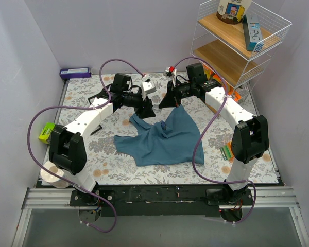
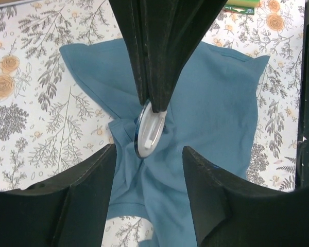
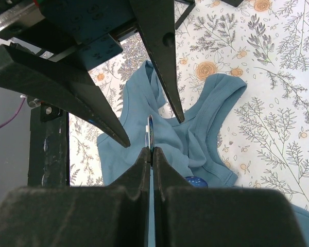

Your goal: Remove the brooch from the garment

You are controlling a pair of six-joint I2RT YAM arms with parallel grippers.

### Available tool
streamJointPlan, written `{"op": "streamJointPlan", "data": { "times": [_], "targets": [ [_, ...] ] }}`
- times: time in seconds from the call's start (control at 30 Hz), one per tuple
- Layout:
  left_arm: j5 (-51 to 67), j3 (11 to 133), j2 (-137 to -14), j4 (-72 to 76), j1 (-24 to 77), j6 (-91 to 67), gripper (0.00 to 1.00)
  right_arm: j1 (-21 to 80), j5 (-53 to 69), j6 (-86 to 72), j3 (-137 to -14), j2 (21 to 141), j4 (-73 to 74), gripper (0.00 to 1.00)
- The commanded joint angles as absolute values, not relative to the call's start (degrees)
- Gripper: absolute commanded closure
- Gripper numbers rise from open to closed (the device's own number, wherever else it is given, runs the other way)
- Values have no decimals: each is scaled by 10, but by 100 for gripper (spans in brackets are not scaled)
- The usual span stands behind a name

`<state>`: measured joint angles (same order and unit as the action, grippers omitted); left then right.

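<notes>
Teal garment (image 1: 162, 141) crumpled on flowered table (image 1: 108, 170), well below the whitish brooch (image 2: 149, 129). Brooch pinched edge-on in the fully closed right gripper (image 3: 151, 152). Left gripper (image 2: 149, 151) spread either side, gripping nothing.

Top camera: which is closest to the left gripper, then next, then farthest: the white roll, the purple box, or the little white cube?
1. little white cube: just beyond the left gripper, mid-table toward the back.
2. purple box: back-left corner, against the wall.
3. white roll: near-left corner, beside the left arm's base.
</notes>
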<state>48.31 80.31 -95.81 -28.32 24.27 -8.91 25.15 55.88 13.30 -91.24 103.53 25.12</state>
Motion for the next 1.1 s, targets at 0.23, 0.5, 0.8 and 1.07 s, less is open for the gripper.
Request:
{"op": "streamJointPlan", "data": {
  "times": [0.23, 0.5, 0.8, 1.07],
  "targets": [
    [471, 782, -874, -241, 233, -155, 48, 254, 563, 159, -924, 1028, 261, 99],
    [482, 782, -896, -192, 234, -192, 52, 258, 564, 160, -924, 1027, 260, 99],
    [490, 782, -917, -184, 234, -192, 60, 260, 571, 158, -917, 1020, 256, 99],
    [505, 789, -933, -174, 234, -198, 73, 261, 573, 157, -914, 1021, 254, 99]
  ]
}}
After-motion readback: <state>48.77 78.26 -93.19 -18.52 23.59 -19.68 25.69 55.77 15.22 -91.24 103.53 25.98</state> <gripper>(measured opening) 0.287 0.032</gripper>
